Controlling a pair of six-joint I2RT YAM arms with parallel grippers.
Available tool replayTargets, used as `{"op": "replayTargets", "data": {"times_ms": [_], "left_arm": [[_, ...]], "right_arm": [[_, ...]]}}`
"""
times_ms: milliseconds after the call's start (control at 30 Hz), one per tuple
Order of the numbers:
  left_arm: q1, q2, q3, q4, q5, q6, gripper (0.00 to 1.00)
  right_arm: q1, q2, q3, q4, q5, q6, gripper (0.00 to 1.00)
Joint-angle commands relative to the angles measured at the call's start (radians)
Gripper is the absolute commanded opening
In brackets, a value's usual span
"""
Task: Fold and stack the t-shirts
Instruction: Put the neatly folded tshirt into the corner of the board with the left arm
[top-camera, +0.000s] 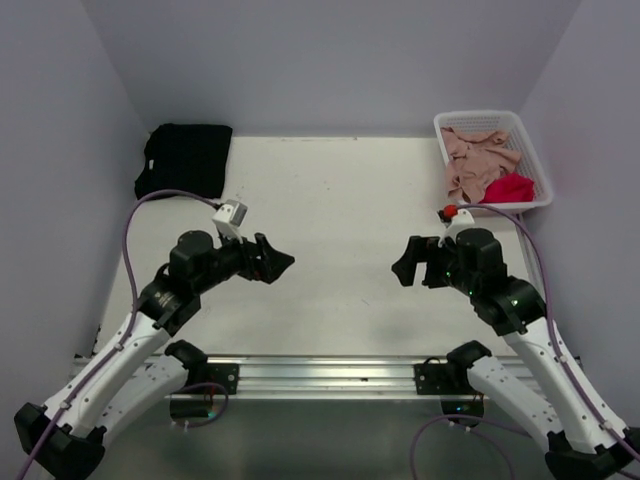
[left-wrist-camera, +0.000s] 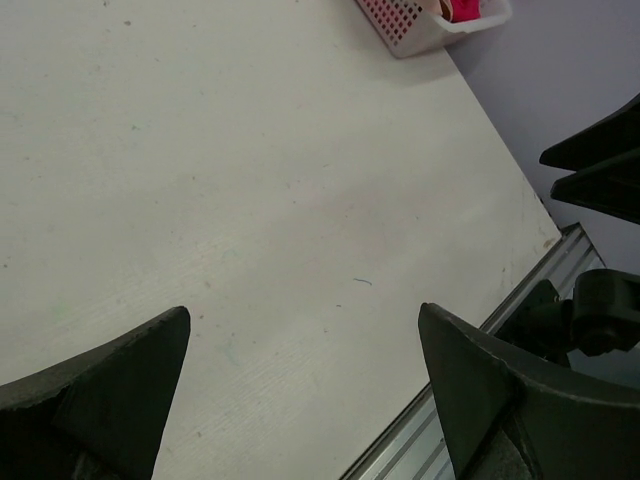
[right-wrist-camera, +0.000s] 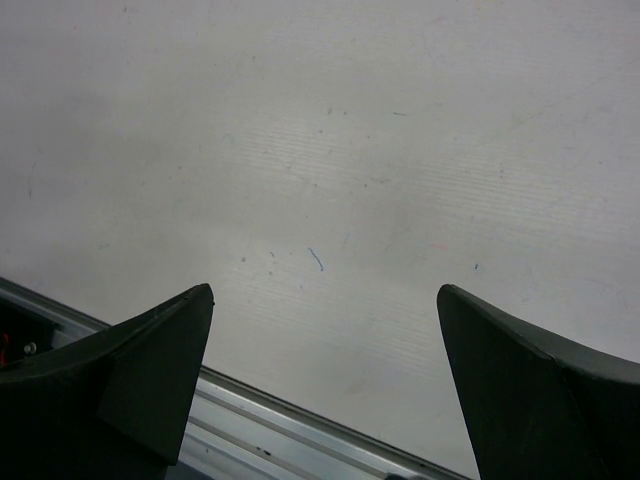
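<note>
T-shirts lie beyond both arms: nearest, the left gripper (top-camera: 278, 260) and right gripper (top-camera: 403, 264) hover over the table (top-camera: 340, 200) with jaws spread wide and empty, while farther back the black t-shirt (top-camera: 185, 160) lies at the far-left corner and the pink t-shirt (top-camera: 475, 160) and red t-shirt (top-camera: 510, 187) sit crumpled in the basket (top-camera: 480, 117) at far right.

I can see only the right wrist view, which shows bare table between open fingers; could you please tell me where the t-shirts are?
Observer: A black t-shirt lies in a compact, folded-looking shape at the far left corner of the table.
Operator: Thank you. Where are the others?
Observer: A pink t-shirt and a red t-shirt lie crumpled in the white basket at the far right corner.
Operator: Is the left gripper holding anything?
Observer: No. The left gripper is open and empty over bare table.
</note>
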Motion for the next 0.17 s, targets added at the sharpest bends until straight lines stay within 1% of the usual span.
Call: {"op": "replayTargets", "data": {"times_ms": [0, 133], "left_arm": [[-0.005, -0.043, -0.017, -0.066, -0.035, 0.039, 1.0], [-0.004, -0.066, -0.015, -0.062, -0.038, 0.048, 1.0]], "right_arm": [[0.002, -0.011, -0.021, -0.012, 0.031, 0.022, 0.99], [0.002, -0.018, -0.029, -0.008, 0.058, 0.021, 0.99]]}}
